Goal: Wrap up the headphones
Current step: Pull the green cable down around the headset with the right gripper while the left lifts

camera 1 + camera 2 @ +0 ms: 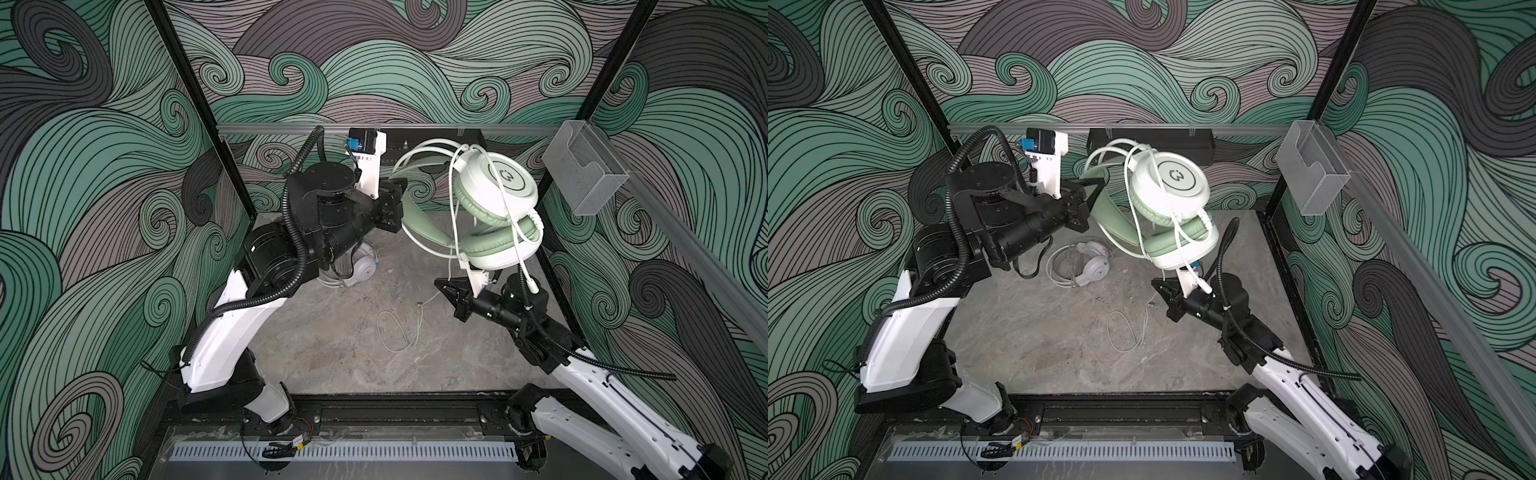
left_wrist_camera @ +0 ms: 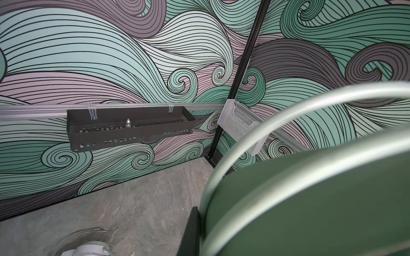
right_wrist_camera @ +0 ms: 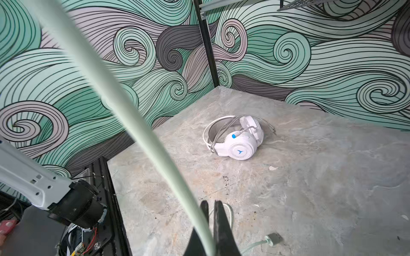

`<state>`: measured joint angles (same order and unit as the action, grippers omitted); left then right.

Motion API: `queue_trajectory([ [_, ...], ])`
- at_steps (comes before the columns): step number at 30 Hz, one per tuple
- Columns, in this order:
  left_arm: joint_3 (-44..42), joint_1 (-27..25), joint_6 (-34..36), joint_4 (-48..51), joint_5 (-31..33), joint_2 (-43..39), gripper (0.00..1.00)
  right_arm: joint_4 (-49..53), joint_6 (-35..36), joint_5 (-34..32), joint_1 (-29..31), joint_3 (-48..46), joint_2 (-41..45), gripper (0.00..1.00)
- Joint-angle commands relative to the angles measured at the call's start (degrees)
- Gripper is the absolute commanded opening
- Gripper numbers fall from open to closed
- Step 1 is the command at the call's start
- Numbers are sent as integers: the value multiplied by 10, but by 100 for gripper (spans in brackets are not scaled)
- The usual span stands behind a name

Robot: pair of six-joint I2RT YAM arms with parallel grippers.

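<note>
Left claw (image 1: 401, 203): we see it gripping the band (image 1: 419, 227) of the mint over-ear plastic headset (image 1: 494, 187).
Right claw (image 3: 210, 210): closed on the thin mint cable (image 3: 124, 99).

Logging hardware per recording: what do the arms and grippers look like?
The left arm and right arm have white shells, black joints and a black ribbed hose each. The left gripper and right gripper are black with pointed, wedge-shaped fingers, behind white wrist brackets.

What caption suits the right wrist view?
Right claw shut on pale mint green cable; white round-cupped plastic headset lying on grey marbled tabletop.
</note>
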<state>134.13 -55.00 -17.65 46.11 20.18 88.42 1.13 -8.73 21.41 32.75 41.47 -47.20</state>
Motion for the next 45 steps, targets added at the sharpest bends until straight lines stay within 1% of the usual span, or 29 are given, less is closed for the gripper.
queue_trajectory([
  [1,11,11,-48,-82,11,-11,0,-34,-24,25,-4,-7,-8,0],
  [6,6,22,-59,-84,-2,-15,0,-53,-30,29,-3,-17,-16,1],
  [8,6,25,-63,-83,-11,-15,0,-58,-30,29,-3,-17,-21,4],
  [9,6,25,-63,-84,-15,-14,0,-62,-30,29,-3,-18,-22,9],
  [10,6,25,-65,-83,-16,-13,0,-68,-31,29,-3,-18,-25,11],
  [13,6,25,-71,-81,-20,-11,0,-79,-31,30,-3,-18,-33,13],
  [15,6,25,-75,-81,-19,-11,0,-85,-31,34,-3,-17,-40,12],
  [20,8,29,-81,-81,5,-13,0,-73,-23,55,-4,-17,-43,2],
  [21,8,32,-83,-81,12,-13,0,-62,-17,57,-3,-16,-39,0],
  [26,-4,49,-92,-77,59,-15,0,30,30,55,-1,3,-7,0],
  [30,-27,87,-125,-75,82,-16,0,104,62,40,5,14,24,0],
  [32,-27,108,-157,-63,83,-7,0,152,85,24,11,23,37,0],
  [33,-27,115,-161,-65,85,-3,0,174,96,11,15,28,44,0],
  [36,-17,126,-158,-63,101,17,0,231,122,-12,25,44,62,0],
  [39,-3,132,-138,-63,115,39,0,279,144,-34,42,71,73,0],
  [42,5,133,-104,-57,144,61,0,332,172,-69,66,107,79,0],
  [45,-2,133,-73,-56,179,78,0,400,218,-103,86,157,76,0],
])
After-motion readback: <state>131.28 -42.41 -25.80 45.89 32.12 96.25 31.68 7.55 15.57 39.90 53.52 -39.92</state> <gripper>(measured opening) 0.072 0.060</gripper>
